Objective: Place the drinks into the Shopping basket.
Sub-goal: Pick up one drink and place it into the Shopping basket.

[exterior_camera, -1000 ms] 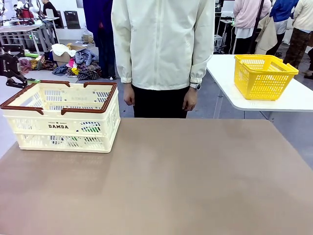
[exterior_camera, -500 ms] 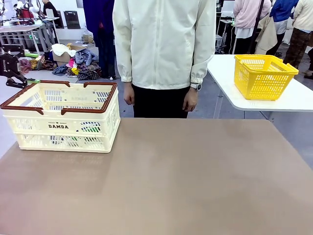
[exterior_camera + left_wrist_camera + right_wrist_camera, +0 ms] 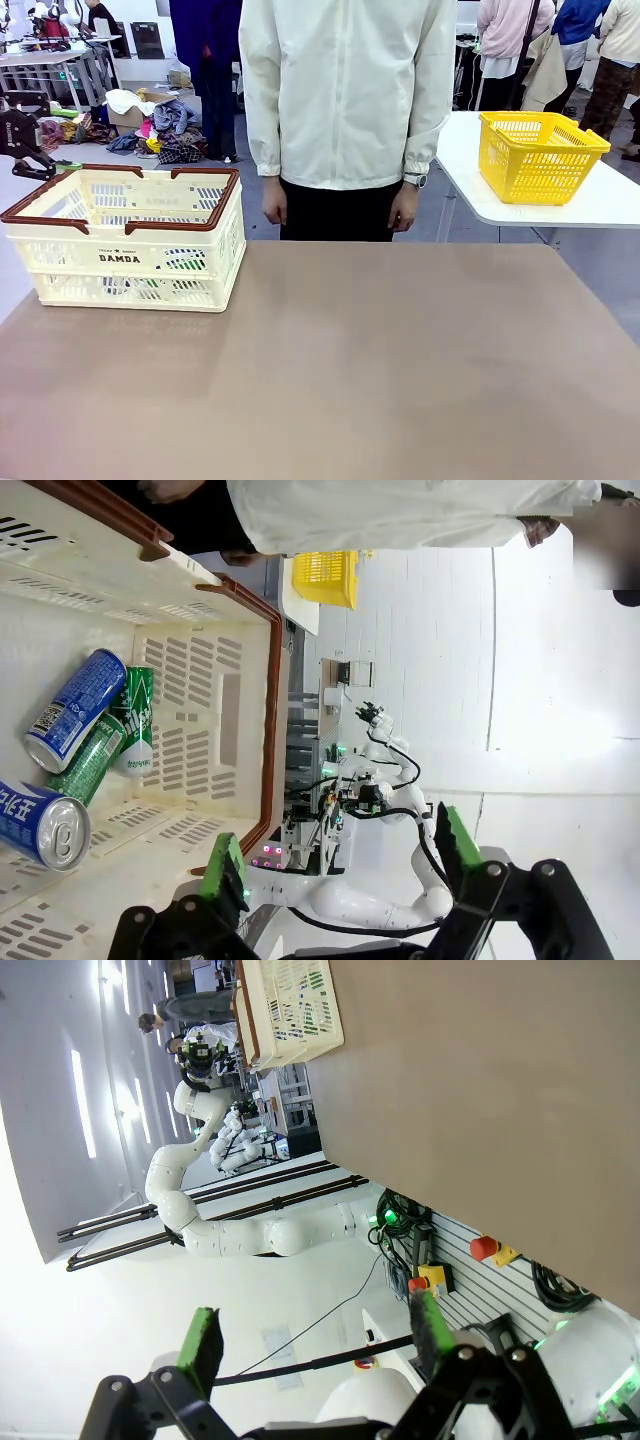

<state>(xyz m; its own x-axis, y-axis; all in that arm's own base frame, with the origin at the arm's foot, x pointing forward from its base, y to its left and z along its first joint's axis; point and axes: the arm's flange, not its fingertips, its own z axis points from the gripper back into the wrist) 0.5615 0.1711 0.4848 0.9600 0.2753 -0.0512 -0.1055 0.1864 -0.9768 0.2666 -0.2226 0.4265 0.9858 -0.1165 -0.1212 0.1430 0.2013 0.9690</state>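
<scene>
Several drinks lie on their sides inside the Shopping basket (image 3: 250, 630): a blue can (image 3: 75, 708), a green can (image 3: 133, 720) beside it, and a blue and white can (image 3: 40, 825) with its silver top showing. My left gripper (image 3: 340, 865) is open above the basket's rim with nothing between its green pads (image 3: 228, 880). From the front, the cream basket (image 3: 130, 240) stands at the table's far left, and my left gripper (image 3: 45, 165) hangs just behind its left corner. My right gripper (image 3: 315, 1340) is open and holds nothing, off the table's near side.
A person in a cream jacket (image 3: 345, 90) stands at the far edge with both hands down. A yellow basket (image 3: 538, 152) sits on a separate white table (image 3: 600, 205) at the right. The brown tabletop (image 3: 380, 360) stretches right of the cream basket.
The person has shifted a little to the right. Neither arm has moved, and the cans lie as before.
</scene>
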